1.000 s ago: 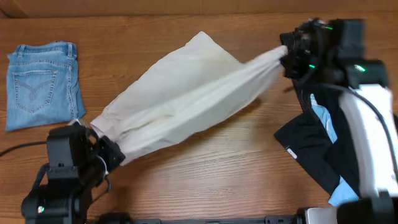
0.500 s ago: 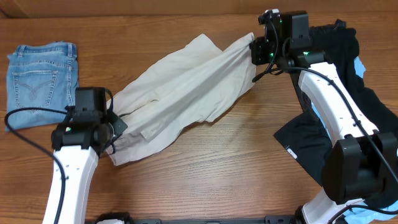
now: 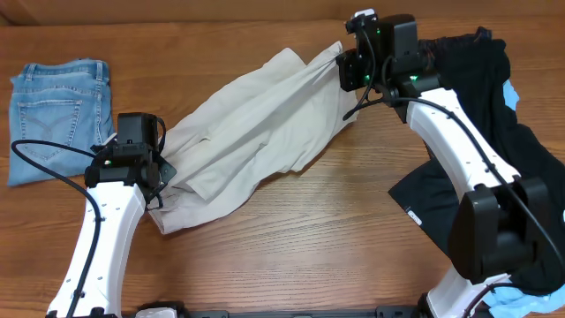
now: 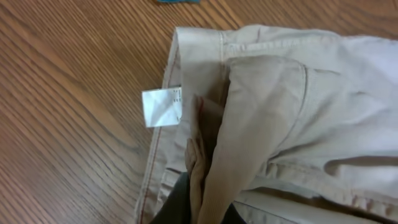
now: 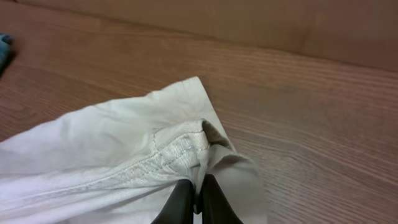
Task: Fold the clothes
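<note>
Pinches the shorts (image 3: 256, 124) at a stitched hem in the right gripper (image 3: 346, 69), jaws closed. Clamps bunched waistband cloth in the left gripper (image 3: 159, 172), likewise closed

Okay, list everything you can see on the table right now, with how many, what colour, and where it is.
shorts: one, pale beige, stretched diagonally across the table's middle
label: one, white, at the shorts' waistband
jeans: one, light blue, folded, far-left part of the table
garment pile: count unclear, black with sky-blue showing, right side
table: one, brown wood
left gripper: one, black, shut on the shorts' near-left end
right gripper: one, black, shut on the shorts' far-right end
</note>
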Motion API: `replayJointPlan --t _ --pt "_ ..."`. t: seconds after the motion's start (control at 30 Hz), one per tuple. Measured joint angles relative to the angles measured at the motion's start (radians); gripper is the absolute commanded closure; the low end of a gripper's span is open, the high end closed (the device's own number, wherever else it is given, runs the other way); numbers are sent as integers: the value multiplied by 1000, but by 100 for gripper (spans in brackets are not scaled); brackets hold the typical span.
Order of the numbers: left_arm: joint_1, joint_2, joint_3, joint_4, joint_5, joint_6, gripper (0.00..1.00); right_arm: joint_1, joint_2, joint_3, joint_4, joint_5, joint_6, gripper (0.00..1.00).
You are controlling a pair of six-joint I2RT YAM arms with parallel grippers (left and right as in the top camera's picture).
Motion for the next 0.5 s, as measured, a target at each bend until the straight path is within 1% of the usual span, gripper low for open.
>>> replayJointPlan --t 0.1,0.13,0.27,0.33,0.37,0.4,0.5 --pt "1 -11 3 -39 76 16 96 0 7 0 -1 49 1 96" --pt "2 -24 10 -76 114 27 96 0 7 0 -3 58 0 96" --pt "2 -136 59 -211 245 92 96 -2 6 0 -52 128 1 96" --pt "2 -185 99 -260 271 140 96 -2 -8 0 -95 157 5 96" --pt "2 -236 156 -274 280 187 96 -3 -30 0 -120 179 16 96" --pt "2 -253 180 -272 281 204 96 -4 -51 0 -131 192 27 96" --pt "2 -274 309 -214 280 268 96 -23 -165 0 -193 226 64 96"
